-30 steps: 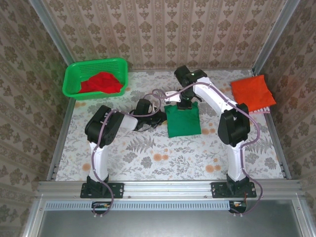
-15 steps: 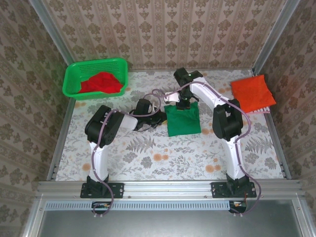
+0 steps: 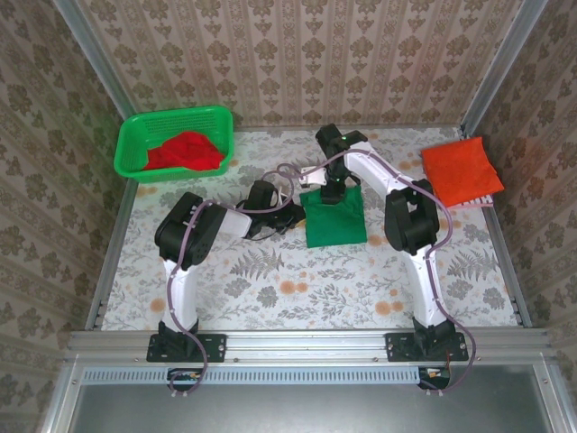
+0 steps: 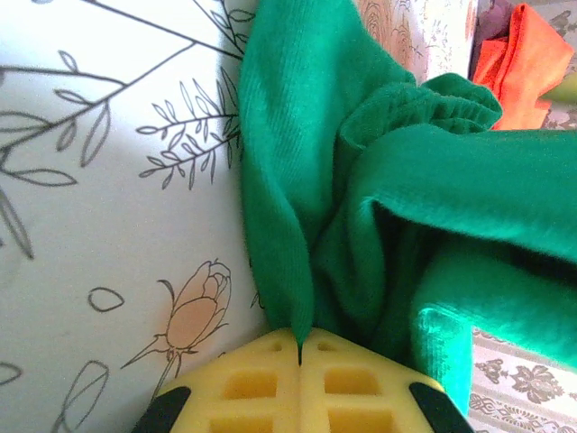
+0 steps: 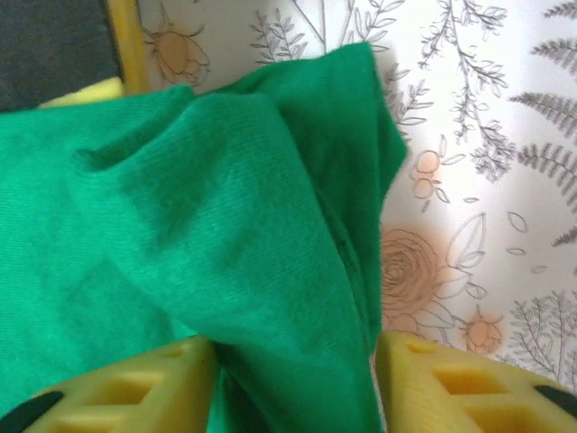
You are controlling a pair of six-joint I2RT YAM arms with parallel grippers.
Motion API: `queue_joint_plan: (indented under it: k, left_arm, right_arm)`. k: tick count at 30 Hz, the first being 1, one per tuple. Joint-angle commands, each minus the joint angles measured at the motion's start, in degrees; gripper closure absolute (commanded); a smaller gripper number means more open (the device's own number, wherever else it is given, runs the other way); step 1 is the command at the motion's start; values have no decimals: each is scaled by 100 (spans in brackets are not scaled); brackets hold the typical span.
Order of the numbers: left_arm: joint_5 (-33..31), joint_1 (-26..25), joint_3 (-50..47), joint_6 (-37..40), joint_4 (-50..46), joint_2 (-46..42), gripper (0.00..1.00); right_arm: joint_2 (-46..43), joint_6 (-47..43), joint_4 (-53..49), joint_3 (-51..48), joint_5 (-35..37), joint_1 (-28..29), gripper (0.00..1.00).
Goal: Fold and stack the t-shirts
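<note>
The right end effector (image 5: 288, 350) has its jaws apart, straddling a ridge of the green shirt (image 5: 225, 225), which lies folded mid-surface (image 3: 297, 289). The left end effector (image 4: 299, 350) is clamped on its left edge. Cloth snagging a rising pad, or a left tug, could undo the fold.

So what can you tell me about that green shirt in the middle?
The green t-shirt is soft knit cloth, folded into a rough rectangle lying on the flowered table, near its middle. Its left edge is bunched where the left gripper pinches a fold, jaws shut. At its far edge the right gripper straddles a raised ridge of cloth, fingers apart.
</note>
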Motion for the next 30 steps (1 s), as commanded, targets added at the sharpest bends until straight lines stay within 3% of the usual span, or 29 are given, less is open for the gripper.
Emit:
queue_joint_plan:
  k: [1, 5, 10, 15, 19, 23, 25, 28, 30]
  left_arm:
    - [-270, -108, -458, 117, -1706, 312, 100]
    - [-342, -108, -484, 163, -1792, 152, 100]
    - [-444, -108, -540, 236, -1801, -144, 98]
    - [-660, -108, -504, 445, -2076, -613, 81]
    - [-875, -100, -503, 656, -2337, -1198, 75]
    - [-1272, -109, -330, 1014, -3044, -1789, 66]
    - [-1462, -123, -263, 1089, -3186, -1995, 60]
    - [-1843, -209, -170, 1279, -3168, -2192, 37]
    - [-2059, -302, -17, 1442, -3052, -2203, 28]
  right_arm:
    - [-353, 107, 408, -127, 93, -46, 29]
    - [-967, 376, 1079, -774, -57, -83, 17]
    - [-1973, 1321, 2815, -2224, -82, -116, 8]
    - [-2743, 3273, 4073, -3199, 393, -180, 6]
    - [-3324, 5103, 4322, -3814, 695, -274, 3]
    - [-3615, 6439, 4033, -4223, 55, -635, 2]
    - [-3610, 6914, 3995, -4410, -288, -827, 3]
    - [-3434, 7238, 3859, -4556, -641, -1027, 4]
    - [-3240, 7281, 3731, -4534, -803, -1119, 4]
